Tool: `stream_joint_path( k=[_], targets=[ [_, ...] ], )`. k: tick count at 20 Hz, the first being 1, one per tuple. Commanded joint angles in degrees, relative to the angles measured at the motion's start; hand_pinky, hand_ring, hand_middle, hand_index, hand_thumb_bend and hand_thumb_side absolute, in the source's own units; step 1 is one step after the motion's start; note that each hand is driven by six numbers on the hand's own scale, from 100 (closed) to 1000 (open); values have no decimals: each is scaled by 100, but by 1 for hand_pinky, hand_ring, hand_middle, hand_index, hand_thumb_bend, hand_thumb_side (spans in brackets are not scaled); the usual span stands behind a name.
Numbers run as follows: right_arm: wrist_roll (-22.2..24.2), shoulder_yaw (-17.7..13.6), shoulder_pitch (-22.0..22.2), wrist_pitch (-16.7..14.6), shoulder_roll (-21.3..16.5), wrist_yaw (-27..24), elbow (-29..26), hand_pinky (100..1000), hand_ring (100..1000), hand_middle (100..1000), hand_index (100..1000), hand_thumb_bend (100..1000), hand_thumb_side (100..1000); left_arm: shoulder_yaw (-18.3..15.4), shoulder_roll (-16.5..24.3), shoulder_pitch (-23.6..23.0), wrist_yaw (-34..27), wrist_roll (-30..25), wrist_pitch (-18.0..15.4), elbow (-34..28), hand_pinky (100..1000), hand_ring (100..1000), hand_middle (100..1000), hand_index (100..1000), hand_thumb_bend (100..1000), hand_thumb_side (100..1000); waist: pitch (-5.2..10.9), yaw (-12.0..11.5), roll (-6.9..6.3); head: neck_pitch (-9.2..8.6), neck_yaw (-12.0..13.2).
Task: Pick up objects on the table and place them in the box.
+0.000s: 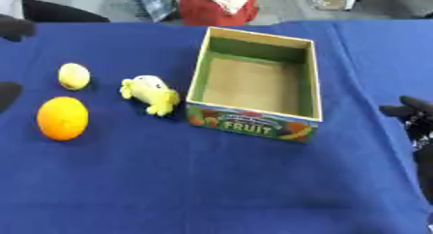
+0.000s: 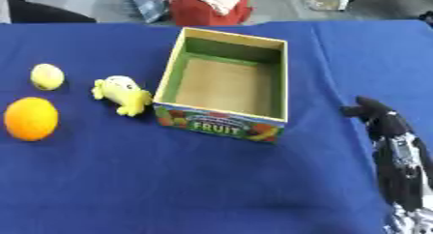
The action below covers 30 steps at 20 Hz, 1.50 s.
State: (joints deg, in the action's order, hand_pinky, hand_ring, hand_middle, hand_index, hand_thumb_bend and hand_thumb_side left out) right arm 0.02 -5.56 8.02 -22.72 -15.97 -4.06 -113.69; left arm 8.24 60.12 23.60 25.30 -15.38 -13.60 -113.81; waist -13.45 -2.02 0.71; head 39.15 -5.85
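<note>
Blue-clothed table [image 1: 211, 180]: the cardboard fruit box [image 1: 309, 78] is empty, nothing picked yet. Your right hand [image 2: 393, 131], fingers relaxed and holding nothing, must cross left to the yellow plush toy [image 1: 152, 94].

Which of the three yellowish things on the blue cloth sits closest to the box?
The yellow plush toy, lying just left of the FRUIT box. The lemon and the orange lie farther left.
</note>
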Motion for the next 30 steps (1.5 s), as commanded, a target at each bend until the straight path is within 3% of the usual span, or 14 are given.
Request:
stream_joint_path(
  k=[1, 8, 13, 18, 23, 30],
  targets=[
    [28, 10, -24, -23, -156, 32, -90, 950, 781, 635, 841, 100, 1000, 140, 374, 162, 130, -236, 16, -78, 842, 811, 840, 1000, 277, 1000, 63, 14, -24, -83, 29],
    [57, 38, -36, -12, -149, 55, -90, 950, 780, 634, 840, 100, 1000, 383, 435, 351, 139, -1217, 212, -74, 878, 853, 873, 1000, 339, 1000, 42, 48, -26, -104, 43],
    [66, 53, -43, 5, -137, 75, -90, 950, 780, 633, 840, 100, 1000, 455, 408, 468, 188, -1624, 344, 126, 904, 877, 886, 1000, 351, 1000, 33, 55, -27, -113, 34],
    [77, 64, -56, 25, -125, 91, -90, 950, 779, 628, 837, 100, 1000, 599, 359, 562, 482, -1746, 393, 541, 915, 889, 892, 998, 547, 1000, 22, 74, -32, -136, 34],
    [91, 71, -71, 49, -112, 90, -90, 950, 778, 626, 836, 100, 1000, 707, 241, 676, 917, -1610, 454, 1110, 913, 889, 886, 1000, 586, 1000, 7, 85, -39, -158, 29],
    [111, 80, -100, 80, -83, 93, -90, 951, 777, 625, 836, 100, 1000, 828, 6, 831, 1114, -1476, 469, 1851, 906, 881, 896, 1000, 574, 1000, -24, 112, -27, -173, 20]
  ],
)
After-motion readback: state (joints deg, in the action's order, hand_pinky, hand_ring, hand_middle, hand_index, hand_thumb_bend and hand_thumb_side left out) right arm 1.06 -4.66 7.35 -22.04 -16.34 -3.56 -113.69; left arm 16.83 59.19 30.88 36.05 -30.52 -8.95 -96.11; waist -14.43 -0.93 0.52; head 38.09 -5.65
